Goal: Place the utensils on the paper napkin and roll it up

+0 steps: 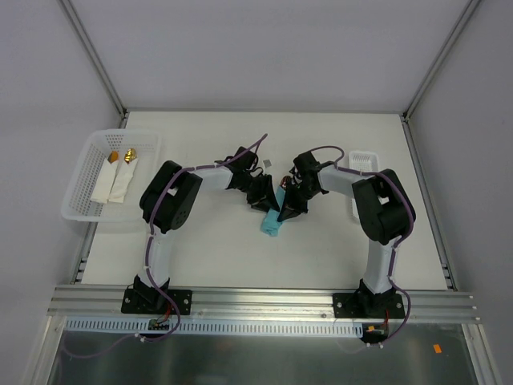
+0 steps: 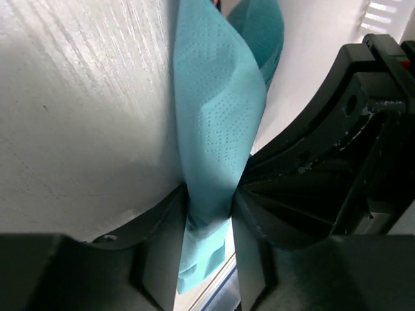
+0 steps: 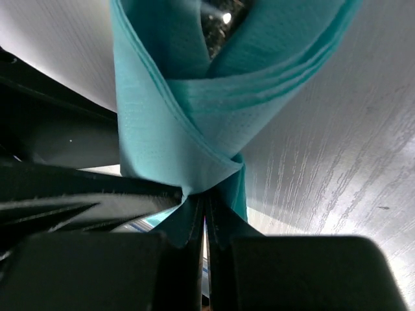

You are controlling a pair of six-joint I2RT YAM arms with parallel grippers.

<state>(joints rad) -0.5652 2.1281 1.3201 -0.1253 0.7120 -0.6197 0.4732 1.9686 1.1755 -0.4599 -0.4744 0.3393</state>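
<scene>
**deskwatcher:** Quick look from the overhead cam. Your paper napkin [image 1: 270, 221] is a narrow teal roll on the desk [image 1: 208, 249], roughly in the middle. It sits right between the tips of your two arms. Your left arm [image 1: 172, 196] reaches in from the left and your right arm [image 1: 385, 204] from the right, both wrists low over the roll.

**rollup_fan:** ok, and what are your jaws doing?

**deskwatcher:** On the left wrist cam, your left jaws are pinching the napkin. A teal fold runs straight down through the gap and touches both fingers [image 2: 155, 249], and the rest of it rises up and away over the desk. On the right wrist cam, your right jaws are pressed together with only a hairline slit between them. The lower tip of the wrap is caught right there, and the layers spiral up from that spot into an open cone.

**rollup_fan:** and the utensils?

**deskwatcher:** For the utensils [image 3: 219, 18] you only get a dark shiny glint inside the open end of the roll on the right wrist cam. I can't tell how many are in there.

**rollup_fan:** anything else on your desk?

**deskwatcher:** There's a white basket [image 1: 80, 172] at the left edge. It holds two white rolled napkins [image 1: 114, 183] side by side, with gold tips poking out the far end. A small white tray [image 1: 365, 160] sits on the right, just beside your right arm. Both are well apart from the teal roll.
</scene>
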